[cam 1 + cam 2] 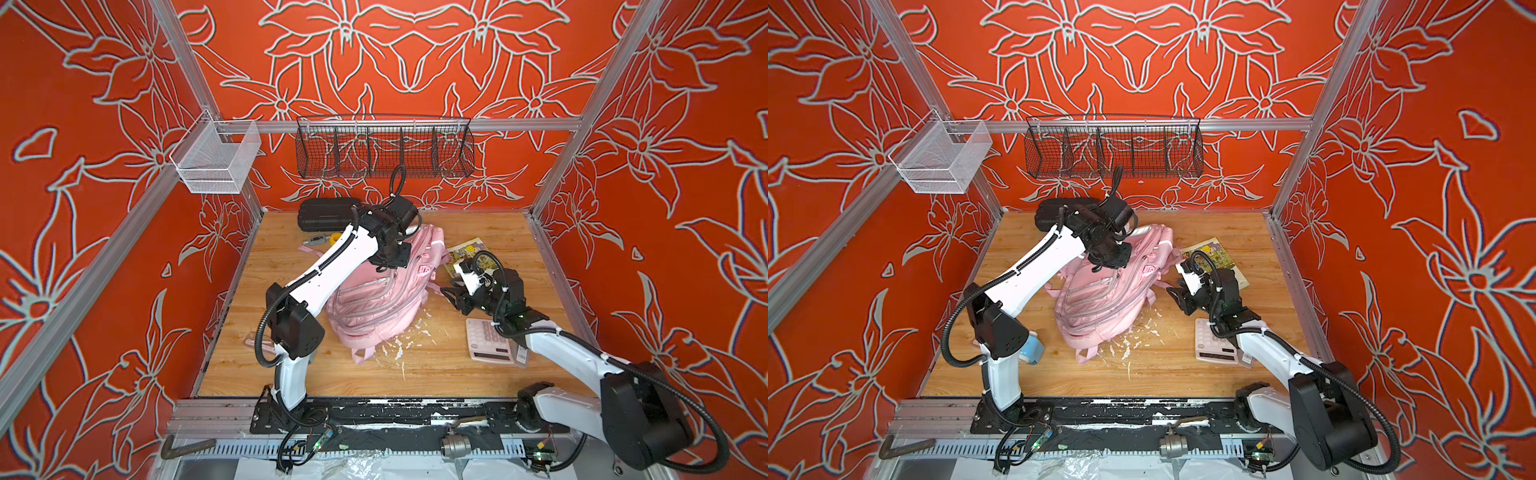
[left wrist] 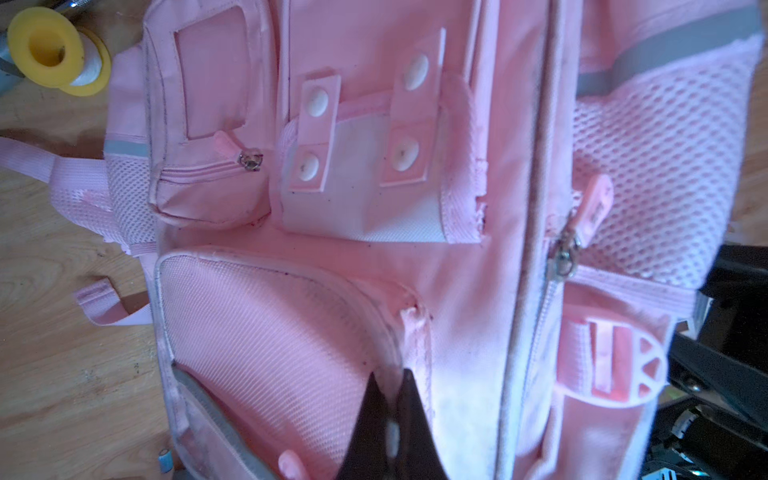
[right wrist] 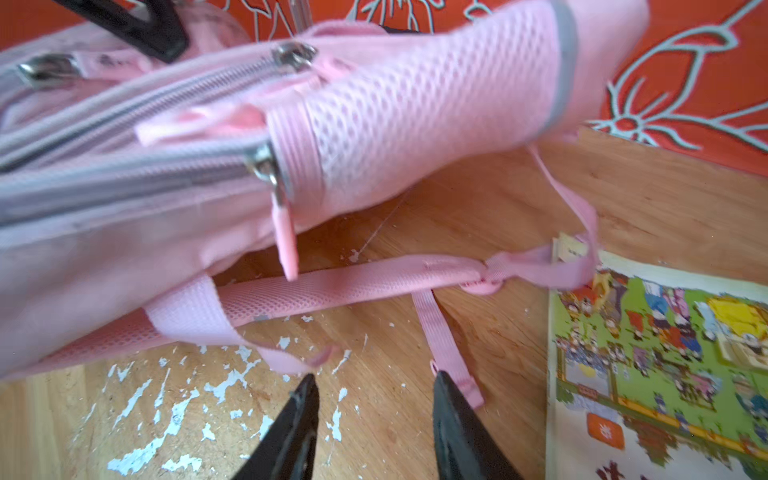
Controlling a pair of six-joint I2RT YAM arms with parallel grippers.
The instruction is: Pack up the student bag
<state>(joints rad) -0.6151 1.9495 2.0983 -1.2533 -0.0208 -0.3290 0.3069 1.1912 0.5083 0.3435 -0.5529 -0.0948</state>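
Student bag: pink, lying mid-table, pockets up.
Calculator: 4 o'clock of the bag.
Right gripper: 3 o'clock of the bag; jaws apart, empty.
Left gripper: over the bag; jaws pressed together at the front pocket's zipper trim.
Picture book: 2 o'clock.
Black case: 11 o'clock, farthest.

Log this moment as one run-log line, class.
task: pack student bag | left pincer: shut at front-pocket zipper | right pincer: open, beside loose strap | book: on table, unpacked
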